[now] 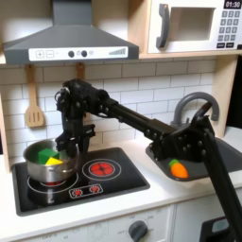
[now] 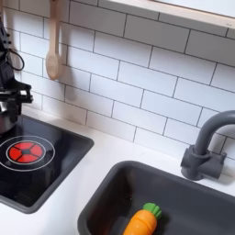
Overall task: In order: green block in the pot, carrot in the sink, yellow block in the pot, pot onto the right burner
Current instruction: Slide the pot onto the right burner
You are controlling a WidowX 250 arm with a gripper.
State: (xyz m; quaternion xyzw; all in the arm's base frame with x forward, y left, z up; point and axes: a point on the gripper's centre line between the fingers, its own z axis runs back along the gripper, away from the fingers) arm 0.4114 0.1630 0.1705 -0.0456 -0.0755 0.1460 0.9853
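Well, pot (image 1: 50,166): the silver pot sits on the burner at the first exterior view's left end of the black cooktop (image 1: 113,187), and everything below is placed from it.
Green block (image 1: 43,153): inside the pot, toward the back wall.
Yellow block (image 1: 54,162): inside the pot too, just in front of the green one, the two look to be touching.
Carrot (image 2: 143,221): well apart from the pot, lying in the dark grey sink (image 2: 101,197) near the front, green tip pointing toward the faucet (image 2: 207,147).
Right burner (image 1: 100,168): the red-orange ring just beside the pot, bare, nothing on it; it shows in the second exterior view as well.
Gripper (image 1: 66,145): is down at the pot's rim on the side nearest the free burner; whether the fingers are apart or together I cannot tell from where I stand, and nothing seems to be held.
Step in hand: by my reckoning both blocks and the carrot are done, so the slide of the pot is what remains.
Next move calls for: I'd say pushing or dragging the pot sideways toward the free ring while keeping it flat.
Risk: a high contact could tip the pot and spill the blocks.
Wooden spoon (image 2: 53,41): hangs on the tiles behind the pot, out of the way.
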